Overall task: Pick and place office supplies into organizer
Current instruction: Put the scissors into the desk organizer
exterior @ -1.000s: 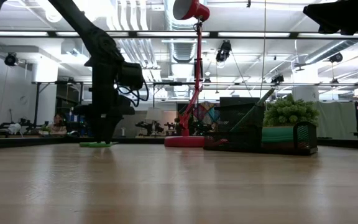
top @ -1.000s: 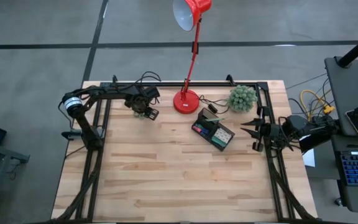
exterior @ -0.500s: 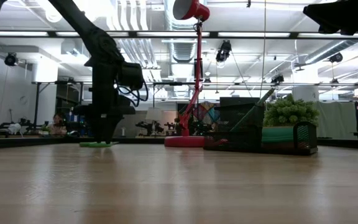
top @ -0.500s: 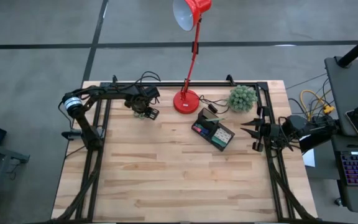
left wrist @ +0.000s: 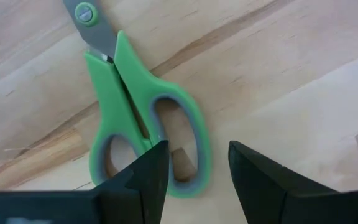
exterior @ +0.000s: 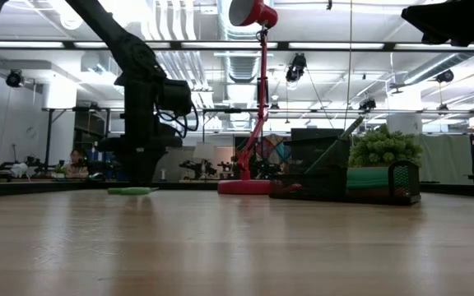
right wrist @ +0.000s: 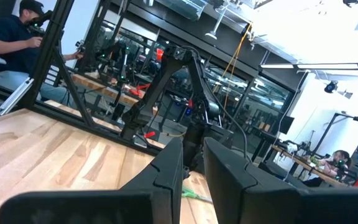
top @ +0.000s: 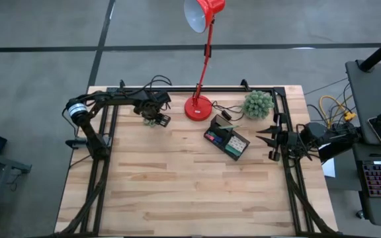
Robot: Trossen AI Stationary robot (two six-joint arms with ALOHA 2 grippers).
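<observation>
1 scissors (left wrist: 138,118), 1 organizer (top: 227,138), 1 lamp (top: 202,59), 1 plant (top: 258,104).

Even, bright overhead light; ceiling strips (exterior: 319,45) glare in the low view, whose near tabletop (exterior: 237,247) blurs.

The pale wooden bench (top: 177,178) carries green scissors (left wrist: 142,118), a red lamp (top: 199,106), a black organizer (top: 227,137) and a green plant (top: 258,104).

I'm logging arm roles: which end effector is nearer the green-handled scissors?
Left. The left end effector hovers directly over the scissors; the right end effector waits across the table.
</observation>
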